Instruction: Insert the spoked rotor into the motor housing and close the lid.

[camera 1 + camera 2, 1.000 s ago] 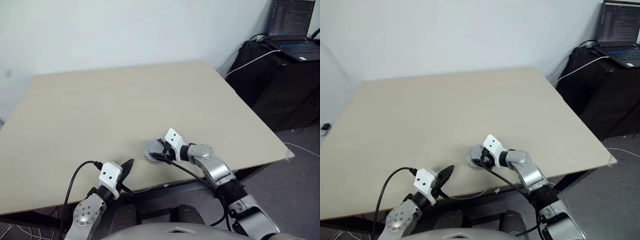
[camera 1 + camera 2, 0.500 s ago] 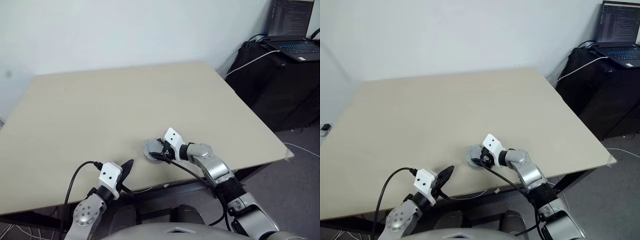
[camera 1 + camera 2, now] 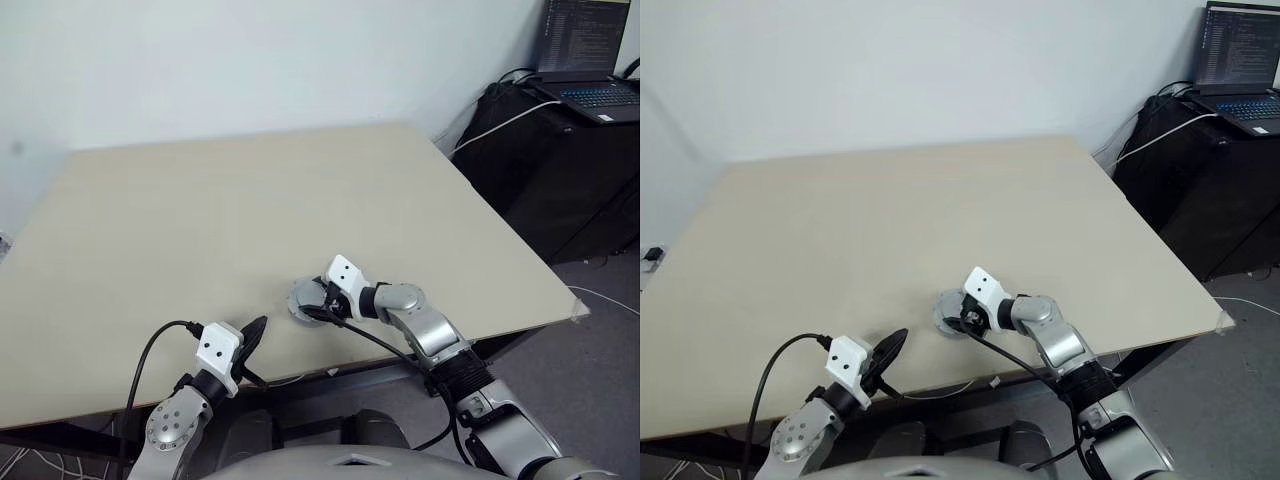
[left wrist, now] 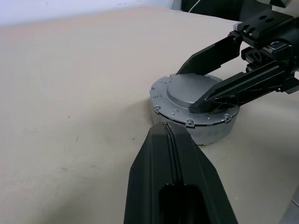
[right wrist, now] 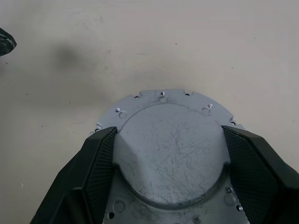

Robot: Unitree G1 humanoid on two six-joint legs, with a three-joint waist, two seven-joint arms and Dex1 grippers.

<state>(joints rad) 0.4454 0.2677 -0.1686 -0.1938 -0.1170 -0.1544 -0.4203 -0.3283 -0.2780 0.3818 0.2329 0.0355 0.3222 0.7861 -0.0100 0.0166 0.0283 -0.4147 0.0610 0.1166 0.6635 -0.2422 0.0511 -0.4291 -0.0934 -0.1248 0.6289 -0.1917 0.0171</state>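
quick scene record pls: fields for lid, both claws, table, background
lid: silver-grey round disc, smooth face up, seated on a round grey body on the table, near its front edge
right claw: fingers spread wide, one on each side of the lid's raised centre, lying over its flange
left claw: shut, holds nothing, pointing at the lid, just short of it
rotor, housing windings: hidden, cannot tell
background: open laptop on dark furniture, far right
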